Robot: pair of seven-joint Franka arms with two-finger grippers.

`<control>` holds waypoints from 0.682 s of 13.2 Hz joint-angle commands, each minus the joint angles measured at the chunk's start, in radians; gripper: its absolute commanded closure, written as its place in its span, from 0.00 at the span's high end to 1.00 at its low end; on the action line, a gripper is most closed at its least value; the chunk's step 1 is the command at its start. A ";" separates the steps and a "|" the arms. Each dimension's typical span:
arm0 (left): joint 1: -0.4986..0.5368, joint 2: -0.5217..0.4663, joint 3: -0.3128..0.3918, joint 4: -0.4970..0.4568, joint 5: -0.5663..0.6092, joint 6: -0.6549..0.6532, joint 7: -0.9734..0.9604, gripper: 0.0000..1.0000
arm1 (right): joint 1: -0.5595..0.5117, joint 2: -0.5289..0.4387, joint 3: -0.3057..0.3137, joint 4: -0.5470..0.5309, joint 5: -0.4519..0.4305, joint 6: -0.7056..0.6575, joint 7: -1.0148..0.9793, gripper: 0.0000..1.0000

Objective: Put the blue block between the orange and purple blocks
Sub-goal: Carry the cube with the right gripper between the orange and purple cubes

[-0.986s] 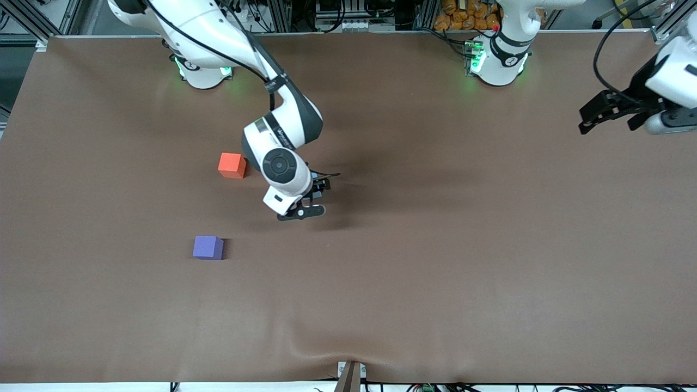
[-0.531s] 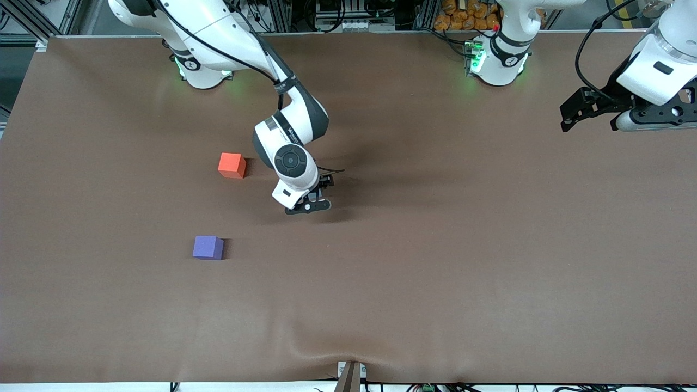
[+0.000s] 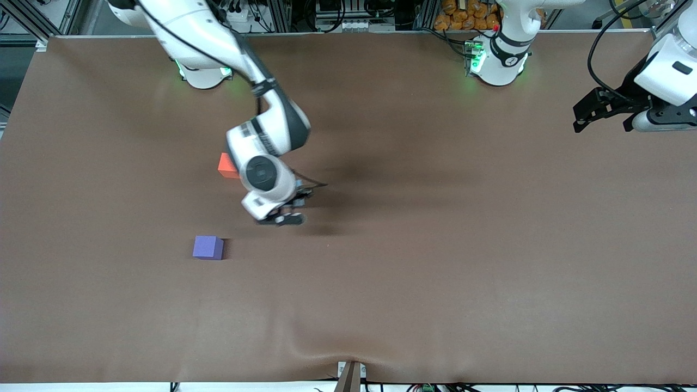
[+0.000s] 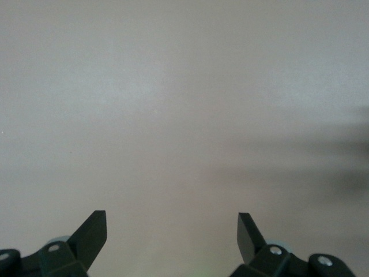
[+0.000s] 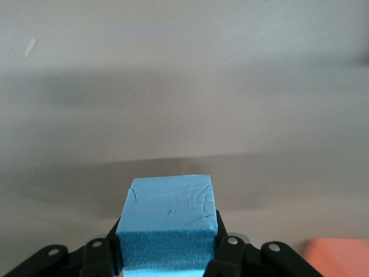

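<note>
The right gripper (image 3: 283, 216) hangs over mid-table, its wrist covering part of the orange block (image 3: 225, 166). The purple block (image 3: 207, 247) sits nearer the front camera. The left gripper (image 3: 593, 111) waits, fingers apart, over the left arm's end of the table (image 3: 463, 272).

table (image 3: 435, 283): brown cloth covers it edge to edge, with a slight wrinkle at the middle of the edge nearest the front camera
bracket (image 3: 351, 375): small metal piece at the middle of that same edge
orange items (image 3: 465, 15): a pile off the table past the edge where the bases stand
cables (image 3: 337, 16): tangled along that edge
</note>
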 commanded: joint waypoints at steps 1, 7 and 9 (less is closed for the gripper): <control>0.008 -0.003 -0.008 0.035 0.019 -0.010 0.019 1.00 | -0.121 -0.048 -0.022 -0.011 -0.006 -0.053 -0.103 0.00; -0.001 0.029 -0.016 0.040 0.018 -0.010 0.018 1.00 | -0.218 -0.048 -0.022 -0.084 -0.005 -0.041 -0.146 0.00; -0.001 0.037 -0.016 0.041 0.013 -0.009 0.019 1.00 | -0.250 -0.049 -0.022 -0.130 -0.006 0.003 -0.205 0.00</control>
